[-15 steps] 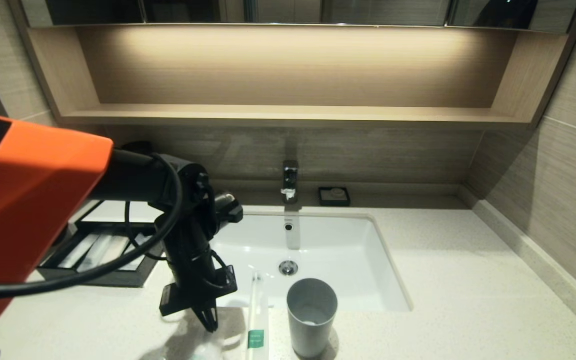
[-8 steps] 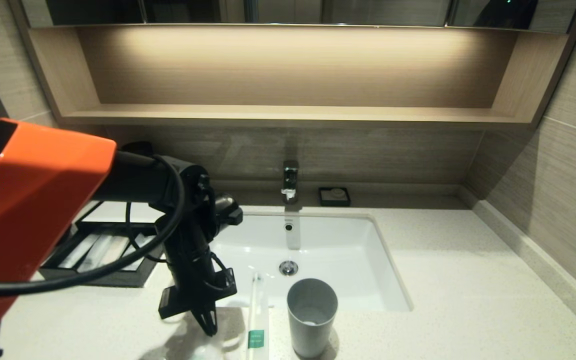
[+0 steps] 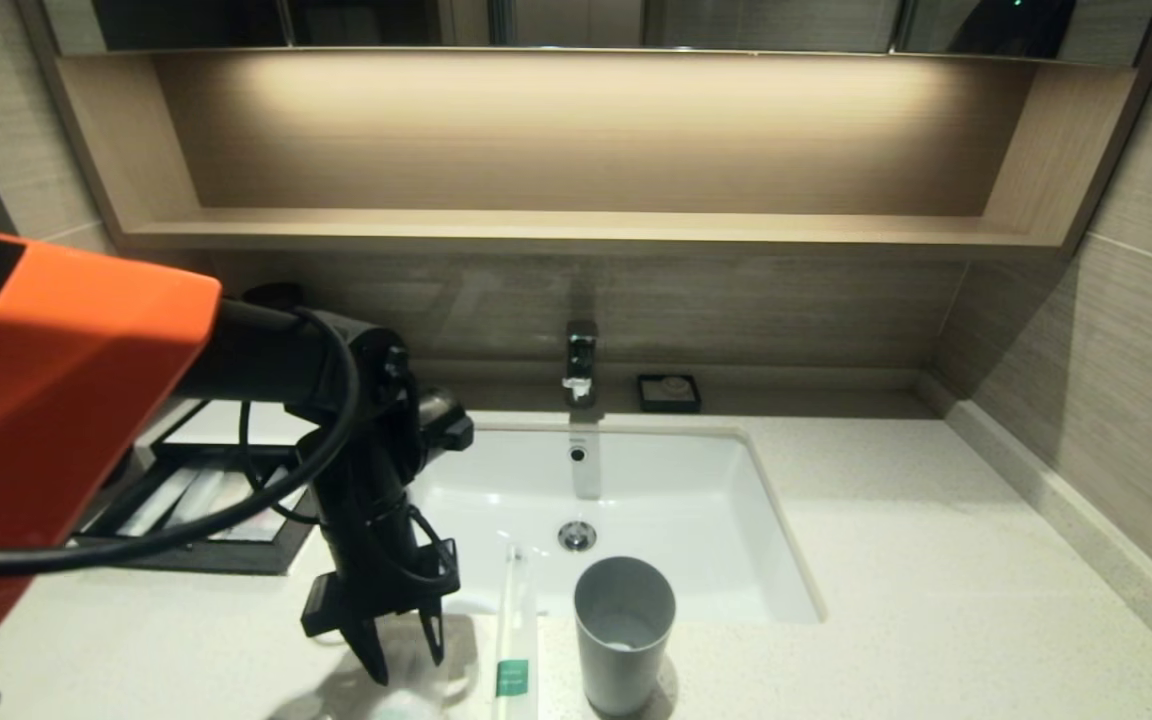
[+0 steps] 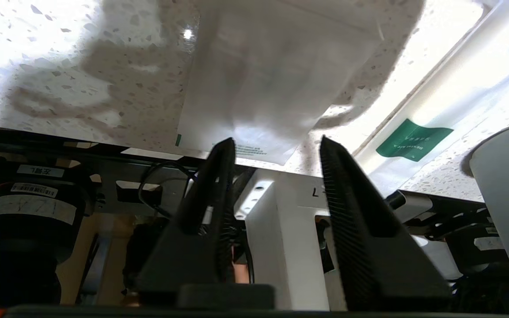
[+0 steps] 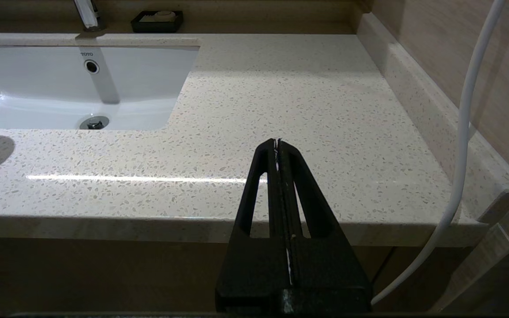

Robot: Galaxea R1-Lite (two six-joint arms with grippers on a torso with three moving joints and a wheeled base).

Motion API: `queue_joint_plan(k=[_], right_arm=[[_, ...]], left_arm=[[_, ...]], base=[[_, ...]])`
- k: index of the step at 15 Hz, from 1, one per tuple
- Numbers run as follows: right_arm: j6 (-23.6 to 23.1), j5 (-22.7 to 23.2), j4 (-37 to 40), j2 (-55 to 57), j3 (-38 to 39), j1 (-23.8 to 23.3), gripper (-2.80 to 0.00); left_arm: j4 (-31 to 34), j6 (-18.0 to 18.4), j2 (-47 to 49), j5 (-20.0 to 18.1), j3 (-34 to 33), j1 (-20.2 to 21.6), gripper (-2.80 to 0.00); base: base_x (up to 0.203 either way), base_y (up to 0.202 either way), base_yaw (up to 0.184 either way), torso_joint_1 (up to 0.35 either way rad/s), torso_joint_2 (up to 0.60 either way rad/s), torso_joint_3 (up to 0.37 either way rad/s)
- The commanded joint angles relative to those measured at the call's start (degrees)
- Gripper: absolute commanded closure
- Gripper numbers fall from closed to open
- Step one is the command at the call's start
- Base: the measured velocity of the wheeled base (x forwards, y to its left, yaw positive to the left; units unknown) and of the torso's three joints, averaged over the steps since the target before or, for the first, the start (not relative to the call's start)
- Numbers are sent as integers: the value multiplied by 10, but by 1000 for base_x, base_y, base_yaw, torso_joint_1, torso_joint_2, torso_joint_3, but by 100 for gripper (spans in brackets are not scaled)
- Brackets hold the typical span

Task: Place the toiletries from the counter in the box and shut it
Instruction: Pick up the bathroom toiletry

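Shifted leftward, left hand now hangs spread over the packet; sink reads "TOTO".

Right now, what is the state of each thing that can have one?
left gripper: open, above the plastic packet
right gripper: shut, empty, parked off the counter's front edge
box: drawer pulled out, items inside
plastic packet: flat on the counter
paper-wrapped stick: lying on the counter
grey cup: upright
faucet: no water running
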State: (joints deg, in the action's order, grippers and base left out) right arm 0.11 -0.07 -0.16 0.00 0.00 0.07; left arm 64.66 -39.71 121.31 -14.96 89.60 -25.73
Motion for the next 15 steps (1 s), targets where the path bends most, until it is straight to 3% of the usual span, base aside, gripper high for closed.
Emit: queue_joint_plan(k=[1,9,15], right_arm=[[0,0,0,-1,1,0,0],[0,0,0,-1,1,0,0],[0,0,0,-1,1,0,0]], left_arm=[[4,20,2,-2,-4,9,-280],[4,129,-2,0,-38,16,-280],[6,161,3,11,-36,16,-280]], base=[[0,0,0,0,0,0],[0,0,0,0,0,0],[0,0,0,0,0,0]])
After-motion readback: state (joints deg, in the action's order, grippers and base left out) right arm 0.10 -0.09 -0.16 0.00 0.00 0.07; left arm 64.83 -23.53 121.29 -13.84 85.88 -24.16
